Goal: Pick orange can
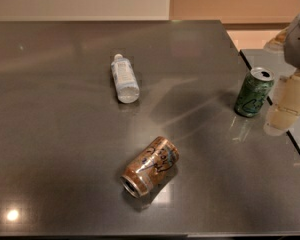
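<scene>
The orange can lies on its side on the dark grey table, near the front middle, with its silver rim facing the lower left. It is orange-copper with black scribbled lettering. My gripper is pale and hangs at the right edge of the view, just right of the green can and well to the right of and beyond the orange can. It holds nothing that I can see.
A green can with black scribbles stands upright near the table's right edge. A clear plastic water bottle lies on its side at the back middle. The table's right edge runs close to the gripper.
</scene>
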{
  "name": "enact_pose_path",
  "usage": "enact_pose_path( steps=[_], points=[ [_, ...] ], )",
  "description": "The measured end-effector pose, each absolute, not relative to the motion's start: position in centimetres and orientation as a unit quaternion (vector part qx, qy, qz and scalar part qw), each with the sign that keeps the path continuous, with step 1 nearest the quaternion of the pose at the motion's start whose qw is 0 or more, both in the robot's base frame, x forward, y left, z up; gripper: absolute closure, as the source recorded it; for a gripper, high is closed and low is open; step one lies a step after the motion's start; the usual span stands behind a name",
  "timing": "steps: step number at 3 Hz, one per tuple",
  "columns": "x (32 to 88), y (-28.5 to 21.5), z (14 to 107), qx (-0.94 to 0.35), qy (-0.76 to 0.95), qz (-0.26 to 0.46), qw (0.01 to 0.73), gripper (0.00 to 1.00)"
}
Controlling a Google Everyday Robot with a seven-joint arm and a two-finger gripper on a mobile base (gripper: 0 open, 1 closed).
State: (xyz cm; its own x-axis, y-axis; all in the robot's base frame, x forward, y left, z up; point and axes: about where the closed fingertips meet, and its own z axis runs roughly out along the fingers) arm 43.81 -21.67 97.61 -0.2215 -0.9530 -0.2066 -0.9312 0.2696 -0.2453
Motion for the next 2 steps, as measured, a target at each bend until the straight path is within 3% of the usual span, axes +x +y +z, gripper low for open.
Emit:
enact_pose_path(
  steps=[2],
  points=[
    [43.8,-20.1,98.3,-0.631,0.758,-0.015,0.166,0.0]
  ],
)
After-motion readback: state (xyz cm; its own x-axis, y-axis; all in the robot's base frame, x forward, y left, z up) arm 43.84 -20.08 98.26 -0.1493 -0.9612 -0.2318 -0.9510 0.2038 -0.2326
